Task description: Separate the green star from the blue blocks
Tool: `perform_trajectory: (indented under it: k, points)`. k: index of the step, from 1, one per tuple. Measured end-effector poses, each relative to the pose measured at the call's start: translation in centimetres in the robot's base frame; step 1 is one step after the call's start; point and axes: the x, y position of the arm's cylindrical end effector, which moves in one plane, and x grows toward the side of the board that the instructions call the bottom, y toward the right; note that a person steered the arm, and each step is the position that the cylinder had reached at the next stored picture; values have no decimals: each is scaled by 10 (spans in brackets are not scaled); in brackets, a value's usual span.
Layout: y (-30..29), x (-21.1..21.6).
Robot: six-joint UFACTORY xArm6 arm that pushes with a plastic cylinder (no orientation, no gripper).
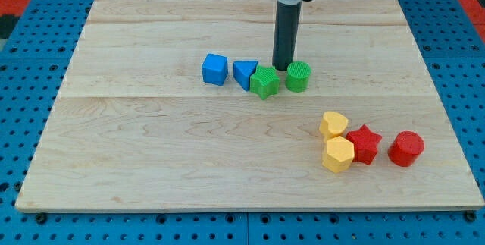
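The cube [215,69], wedge [244,73], star [264,82] and cylinder [298,76] sit in a row on the surface [151,146], my tip [283,68] just behind the star.

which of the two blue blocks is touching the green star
The blue triangular block, the one nearer the view's right. It sits against the green star, while the blue cube stands apart at the view's left. My tip is just behind the star.

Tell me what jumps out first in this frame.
My tip stands near the board's centre, just above the gap between the green star and the green cylinder. The star touches the blue triangle, with the blue cube further left. Yellow and red blocks cluster at the view's lower right.
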Motion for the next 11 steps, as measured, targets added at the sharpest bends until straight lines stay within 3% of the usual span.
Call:
perform_trajectory:
  k: [2, 3, 5, 8, 9, 11]
  points:
    - [85, 37]
    - [83, 52]
    - [75, -41]
    - [-162, -25]
    - [-87, 1]
    - [-12, 26]
